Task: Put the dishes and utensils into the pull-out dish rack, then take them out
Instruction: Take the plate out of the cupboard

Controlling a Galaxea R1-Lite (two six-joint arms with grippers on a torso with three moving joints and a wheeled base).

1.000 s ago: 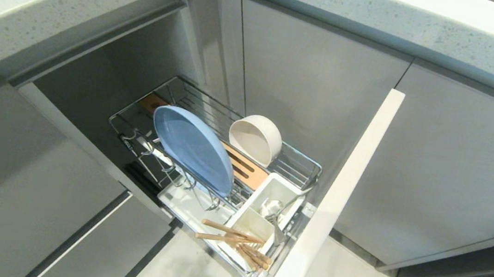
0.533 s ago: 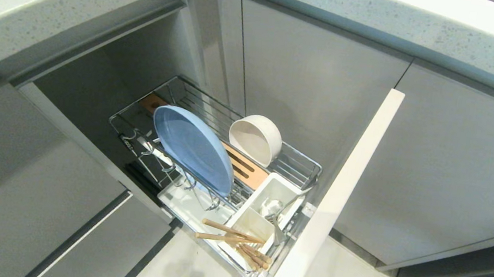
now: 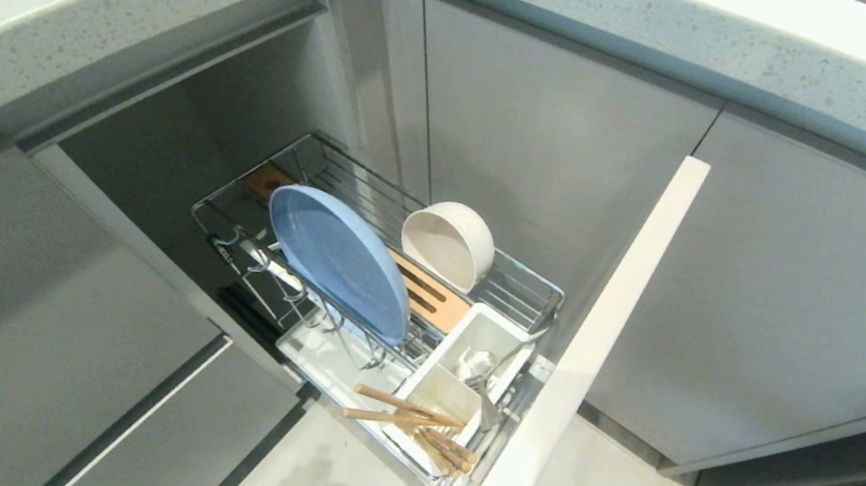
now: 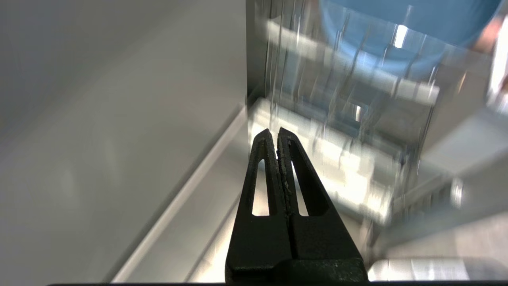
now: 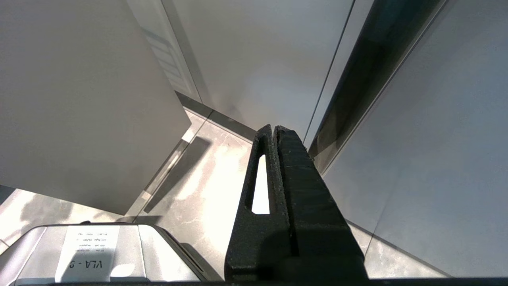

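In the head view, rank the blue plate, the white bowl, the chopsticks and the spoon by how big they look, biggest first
1. Blue plate, clearly largest, standing on edge in the rack.
2. White bowl.
3. Chopsticks, a long thin bundle.
4. Spoon, partly hidden in the white caddy, so its rank against the chopsticks is unsure.

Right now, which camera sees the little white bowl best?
The head view: the white bowl shows whole, tipped on its side in the pull-out dish rack behind the blue plate. The left wrist view catches only blurred plate and wires; the right wrist view misses the bowl entirely.
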